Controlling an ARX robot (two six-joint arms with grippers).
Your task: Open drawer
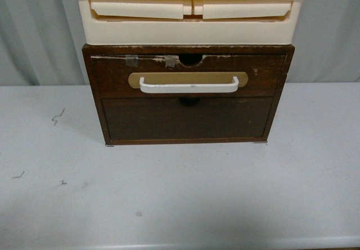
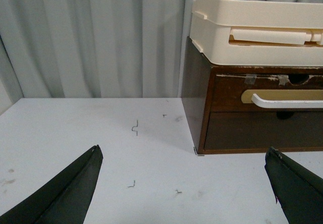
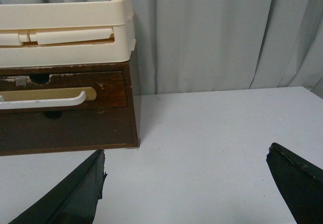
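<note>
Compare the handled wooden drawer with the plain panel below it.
The drawer carries a white bar handle on a tan oval plate; the panel has none. The drawer's top edge shows a half-round notch and tape; the panel's shows a notch but no tape. The drawer and the panel are about equally tall. Both are dark-brown wood, equally wide, flush in the cabinet.

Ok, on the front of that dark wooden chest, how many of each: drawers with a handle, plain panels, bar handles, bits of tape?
Handled wooden drawer: 1
Plain wooden panel: 1
White bar handle: 1
Tape pieces: 2
Total: 5
</note>
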